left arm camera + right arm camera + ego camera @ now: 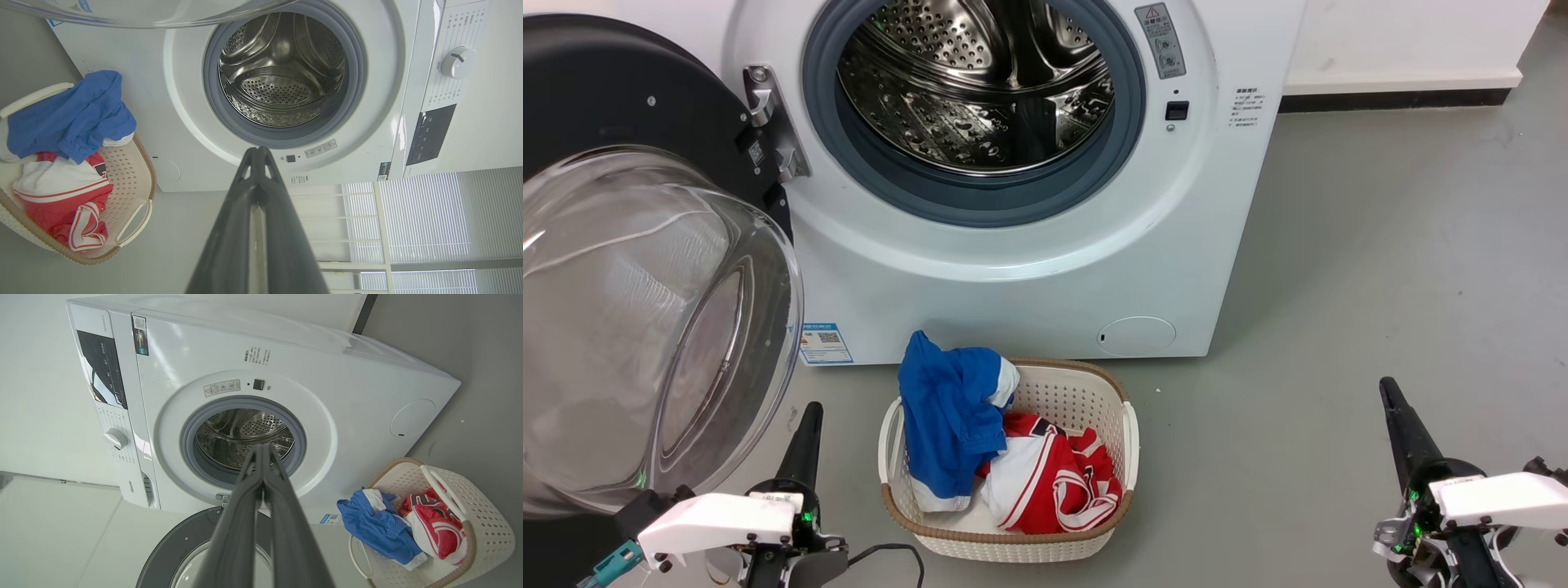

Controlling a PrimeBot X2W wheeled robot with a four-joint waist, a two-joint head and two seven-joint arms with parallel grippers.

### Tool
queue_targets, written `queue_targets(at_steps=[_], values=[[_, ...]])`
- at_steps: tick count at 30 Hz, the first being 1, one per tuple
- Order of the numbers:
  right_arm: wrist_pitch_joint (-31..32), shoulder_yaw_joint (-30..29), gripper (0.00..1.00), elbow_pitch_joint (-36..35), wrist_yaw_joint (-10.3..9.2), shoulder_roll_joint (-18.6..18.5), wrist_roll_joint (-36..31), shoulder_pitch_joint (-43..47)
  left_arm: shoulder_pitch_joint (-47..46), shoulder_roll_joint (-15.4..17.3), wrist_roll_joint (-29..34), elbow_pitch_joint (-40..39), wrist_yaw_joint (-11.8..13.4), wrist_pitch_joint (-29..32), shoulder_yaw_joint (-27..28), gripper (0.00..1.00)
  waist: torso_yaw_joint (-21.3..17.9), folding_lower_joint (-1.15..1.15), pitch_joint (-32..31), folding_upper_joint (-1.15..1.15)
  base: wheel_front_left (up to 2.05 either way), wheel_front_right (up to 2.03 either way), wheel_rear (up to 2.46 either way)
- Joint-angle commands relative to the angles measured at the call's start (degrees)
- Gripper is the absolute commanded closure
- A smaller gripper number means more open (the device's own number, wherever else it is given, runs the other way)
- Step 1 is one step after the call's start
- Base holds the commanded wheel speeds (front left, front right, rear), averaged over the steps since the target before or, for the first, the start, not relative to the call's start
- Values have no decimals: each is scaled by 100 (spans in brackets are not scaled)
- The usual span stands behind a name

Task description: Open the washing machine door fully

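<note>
The white front-loading washing machine point(1045, 278) stands with its steel drum point(980, 90) exposed. Its round glossy black washing machine door point(621, 98), glass bowl bulging, hangs swung wide to the left. The left pincer point(809, 412) and the right pincer point(1388, 388) have fingers pressed together, empty.

White wrist housings point(715, 518) carry long, tapered black jaws.
</note>
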Motion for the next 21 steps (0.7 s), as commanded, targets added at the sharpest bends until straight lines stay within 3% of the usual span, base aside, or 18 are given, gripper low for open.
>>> queue_targets(at_steps=[1,21], values=[[31,-23,100,1,0,17,116,-120,-117,-21,-88,-42,-47,33,41,100,4,0,-2,0,0,0,0],[171,-108,100,49,0,29,964,-149,-112,-116,-828,-54,-166,245,189,100,79,0,-31,0,0,0,0]])
